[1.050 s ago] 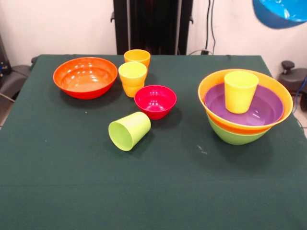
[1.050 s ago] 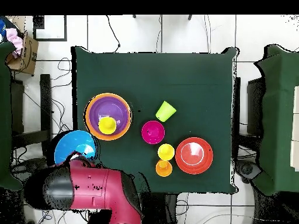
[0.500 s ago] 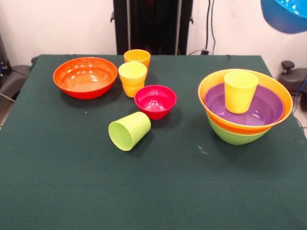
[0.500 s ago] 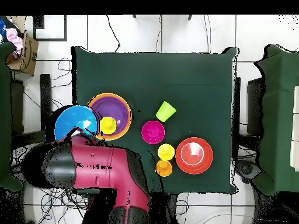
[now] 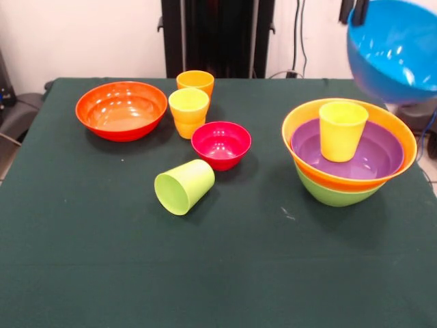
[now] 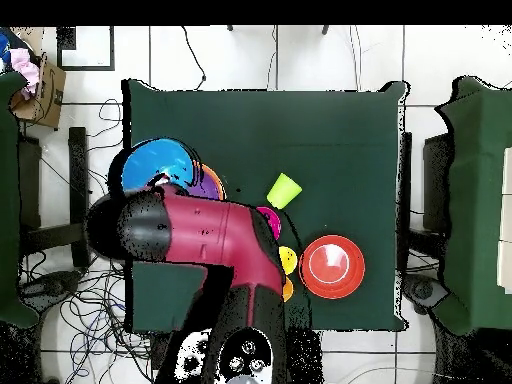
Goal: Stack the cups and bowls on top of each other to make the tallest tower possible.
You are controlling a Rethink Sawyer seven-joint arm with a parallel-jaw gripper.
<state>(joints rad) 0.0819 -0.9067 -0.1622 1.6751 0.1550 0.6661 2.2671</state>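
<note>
1. A dark green cloth covers the counter (image 5: 225, 273), which stands on a pale tiled floor with cables; the near half of the cloth is bare.
2. At 3 o'clock in the front view sits the tower (image 5: 349, 164): a lime green bowl (image 5: 334, 195) at the bottom, an orange bowl (image 5: 403, 147) in it, a purple bowl (image 5: 372, 160) inside that, and a yellow cup (image 5: 341, 130) upright in the purple one.
3. A blue bowl (image 5: 392, 51) hangs in the air at about 1 o'clock, tilted with its mouth toward the camera, above the tower. Likely it is being carried there to go on top.
4. The arm (image 6: 200, 235) covers the grasp in the overhead view, and the front view shows only a dark sliver at the bowl's rim, so I cannot tell how the gripper stands.
5. The upright cup would stop the blue bowl from nesting; it would perch on the cup's rim, which adds height but could tip.
6. The tower stands close to the counter's right edge, leaving little margin there.
7. Left of centre wait a red-orange bowl (image 5: 121, 109), an orange cup (image 5: 195, 82), another yellow cup (image 5: 189, 111), a magenta bowl (image 5: 220, 144) and a lime green cup (image 5: 184, 186) lying on its side.
</note>
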